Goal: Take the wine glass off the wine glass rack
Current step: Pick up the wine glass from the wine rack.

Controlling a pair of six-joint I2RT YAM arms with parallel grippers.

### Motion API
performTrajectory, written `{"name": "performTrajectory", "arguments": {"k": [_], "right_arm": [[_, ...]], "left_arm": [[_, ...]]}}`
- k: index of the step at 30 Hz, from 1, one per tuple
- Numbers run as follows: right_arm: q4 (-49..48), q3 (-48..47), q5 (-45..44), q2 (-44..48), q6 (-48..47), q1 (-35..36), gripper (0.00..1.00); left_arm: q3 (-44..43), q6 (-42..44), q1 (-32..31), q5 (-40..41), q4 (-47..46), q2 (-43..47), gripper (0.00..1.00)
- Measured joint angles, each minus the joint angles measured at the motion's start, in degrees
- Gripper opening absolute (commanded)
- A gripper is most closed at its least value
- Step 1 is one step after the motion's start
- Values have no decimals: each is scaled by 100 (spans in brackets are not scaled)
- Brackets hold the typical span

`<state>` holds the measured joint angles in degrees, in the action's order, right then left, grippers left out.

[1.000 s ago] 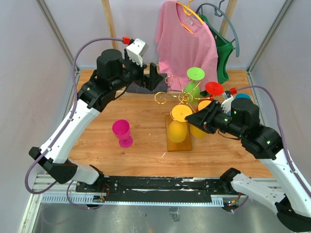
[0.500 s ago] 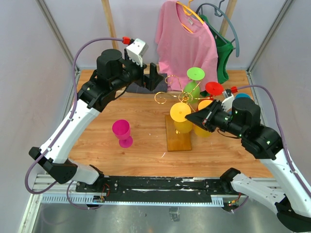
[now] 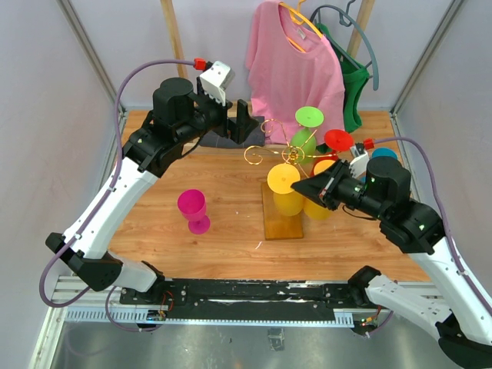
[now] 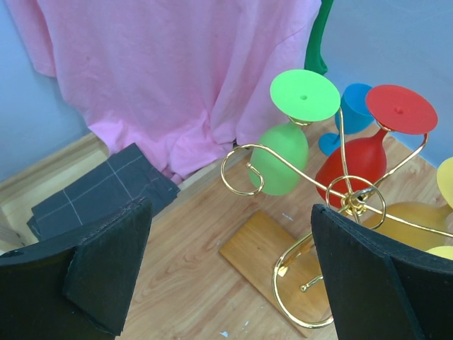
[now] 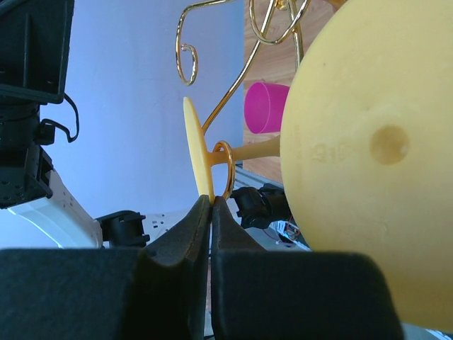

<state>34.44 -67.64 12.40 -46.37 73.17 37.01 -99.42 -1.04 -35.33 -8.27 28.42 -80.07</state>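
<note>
While the yellow plastic wine glass (image 3: 283, 178) hangs from the near arm of the gold-wire wine glass rack on its wooden base block (image 3: 282, 223), stem threaded through a wire loop, I read this as the grasp step. My right gripper (image 5: 211, 202), just right of the rack, is pinched together on what looks like the rim of the glass's foot. Next, I judge, the stem must slide out of the loop without tipping the rack or knocking the red plastic glass (image 4: 361, 152) on the rack's far side. My left gripper (image 4: 230, 255) hovers behind and left of the rack, spread wide, empty.
</note>
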Motion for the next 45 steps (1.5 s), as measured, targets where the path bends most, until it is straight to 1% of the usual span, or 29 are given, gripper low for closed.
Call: {"name": "performTrajectory", "arguments": {"k": [12,22,30,45], "right_arm": [[-221,114,63,96,260,-2,1],[-507,463,70,271,579,0,1],[-752,535,138,275,769,0,1],[-861,546,175,343,894,0,0]], "left_arm": [[0,48,0,-39,0,0,99],[0,63,0,-44,0,0,99],[0,66,0,-42,0,0,99],[2,66,0,-42,-2,0,99]]}}
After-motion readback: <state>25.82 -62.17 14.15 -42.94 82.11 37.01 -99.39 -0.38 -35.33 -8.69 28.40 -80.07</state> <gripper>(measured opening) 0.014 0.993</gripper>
